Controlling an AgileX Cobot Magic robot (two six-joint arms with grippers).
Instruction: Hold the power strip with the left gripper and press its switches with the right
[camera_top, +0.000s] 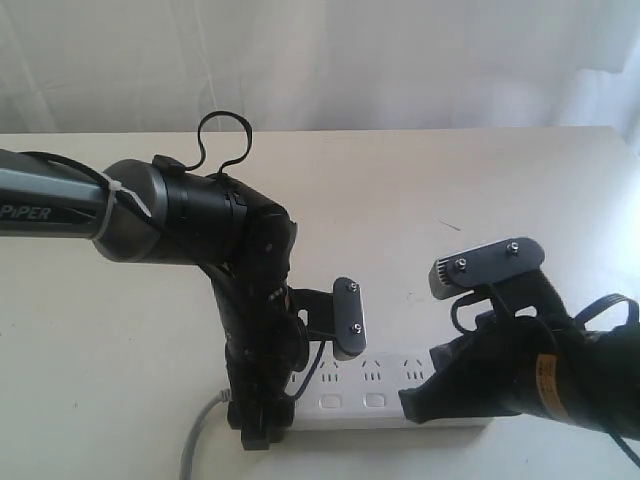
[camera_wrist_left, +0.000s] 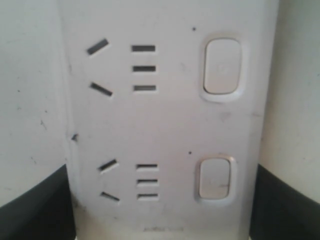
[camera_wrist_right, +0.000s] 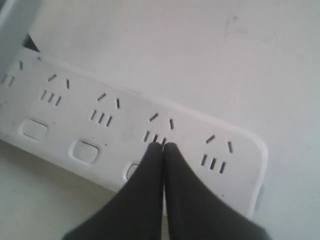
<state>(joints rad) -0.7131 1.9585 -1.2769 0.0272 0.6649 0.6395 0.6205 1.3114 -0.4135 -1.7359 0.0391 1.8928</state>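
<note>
The white power strip lies along the near side of the table, its grey cord leaving at the left end. My left gripper, on the PiPER arm, straddles that end; its black jaws press both long edges of the strip, shut on it. Two switches show beside the socket slots. My right gripper is shut with nothing in it, its tips over the third socket group. One switch is half hidden by its fingers; two others show fully.
The beige table stretches behind the strip to a far edge below a white curtain. A black cable loop stands up from the left arm. The right arm's bulky black wrist hangs over the strip's right end.
</note>
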